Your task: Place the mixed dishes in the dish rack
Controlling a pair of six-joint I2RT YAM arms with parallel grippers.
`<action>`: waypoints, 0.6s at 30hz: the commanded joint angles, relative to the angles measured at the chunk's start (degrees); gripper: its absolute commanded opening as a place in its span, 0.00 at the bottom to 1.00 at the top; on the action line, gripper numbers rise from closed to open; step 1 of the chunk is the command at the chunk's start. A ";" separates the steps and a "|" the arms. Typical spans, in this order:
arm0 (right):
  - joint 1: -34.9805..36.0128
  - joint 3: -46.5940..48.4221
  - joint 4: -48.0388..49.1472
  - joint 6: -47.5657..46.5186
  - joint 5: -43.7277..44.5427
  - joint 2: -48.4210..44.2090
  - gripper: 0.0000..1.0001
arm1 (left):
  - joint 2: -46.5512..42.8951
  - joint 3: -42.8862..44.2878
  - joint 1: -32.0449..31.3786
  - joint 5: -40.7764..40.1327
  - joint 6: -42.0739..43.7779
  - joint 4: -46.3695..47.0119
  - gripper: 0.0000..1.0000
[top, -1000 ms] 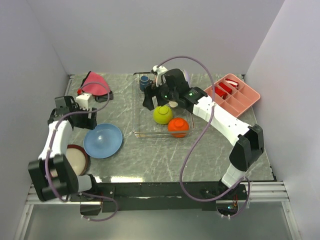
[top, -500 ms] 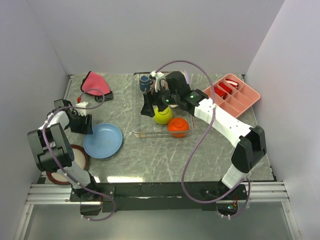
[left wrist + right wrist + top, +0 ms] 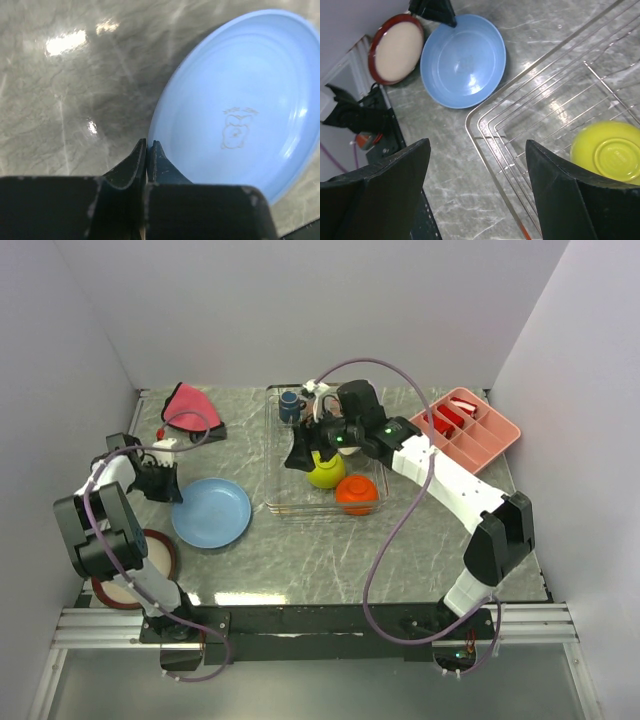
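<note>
My left tool [image 3: 146, 150], open a second ago, is now pinched closed at the rim of the blue plate [image 3: 235, 110], left of centre, arm folded low. My right tool [image 3: 477, 145] hangs spread wide, empty, over a corner of the rack [image 3: 492, 125].

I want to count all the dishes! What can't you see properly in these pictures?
- Top view: the right arm covers the dish rack's back part.
- Top view: the left arm covers part of the red-rimmed cream plate.
- Right wrist view: the yellow-green bowl is cut off by the edge.
- Top view: red things in the pink tray are too small to name.
</note>
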 commanded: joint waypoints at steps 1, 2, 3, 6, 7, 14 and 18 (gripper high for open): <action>-1.90 1.24 -0.89 -2.72 -10.43 -0.73 0.85 | -8.41 3.23 -0.05 7.77 5.94 -5.46 0.01; -1.90 1.94 -1.25 -3.78 -11.48 -0.11 0.85 | -12.17 3.23 -0.05 9.09 7.26 -6.94 0.01; -1.90 3.43 -1.34 -4.05 -13.23 1.29 0.86 | -14.21 3.15 -0.05 11.80 10.05 -7.48 0.01; -1.46 6.94 -1.96 -4.14 -14.91 4.10 0.87 | -21.42 2.97 -0.05 15.07 13.94 -9.68 0.01; -1.29 7.48 -2.05 -4.14 -15.62 4.81 0.87 | -22.83 3.23 -0.14 15.69 14.38 -10.29 0.01; 0.20 9.77 2.08 2.36 -18.35 9.74 0.88 | -30.39 6.92 -0.14 21.22 14.48 -15.66 0.01; 2.57 11.70 1.47 1.49 -17.91 11.49 0.88 | -30.93 7.97 -0.05 24.56 11.58 -15.22 0.01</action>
